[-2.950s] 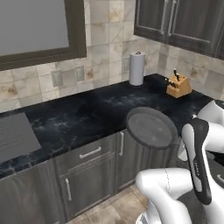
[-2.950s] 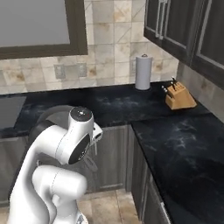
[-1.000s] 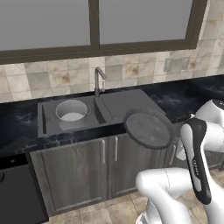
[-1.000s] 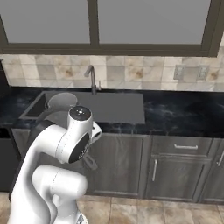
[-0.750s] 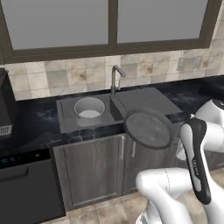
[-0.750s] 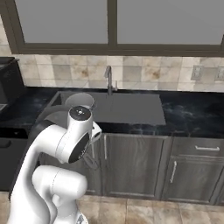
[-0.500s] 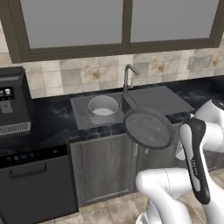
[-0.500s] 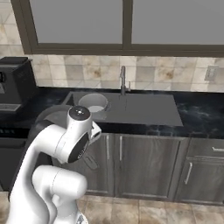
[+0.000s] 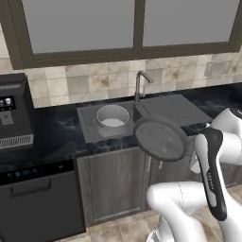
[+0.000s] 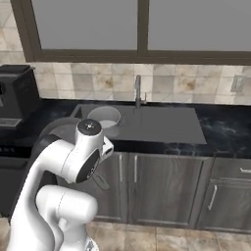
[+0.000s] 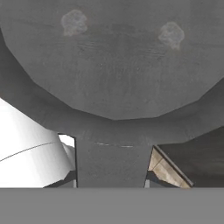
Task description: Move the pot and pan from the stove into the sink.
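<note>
One item is already parked in the sink (image 9: 90,126): the pot (image 9: 113,116) can be seen sitting in the basin, left of the faucet (image 9: 140,85). So the pan (image 9: 159,138) half of the job is what's in hand. The pan is being carried in the jaws, which are closed on its handle (image 11: 113,164), with the pan's round body stretching out just ahead of them and tilted only slightly. It's held out in front of the cabinets, short of the dark surface (image 9: 56,134), and the sink lies beyond it. Next, the pan probably needs to be brought forward over the basin, levelled, and lowered beside the pot before being let go.
</note>
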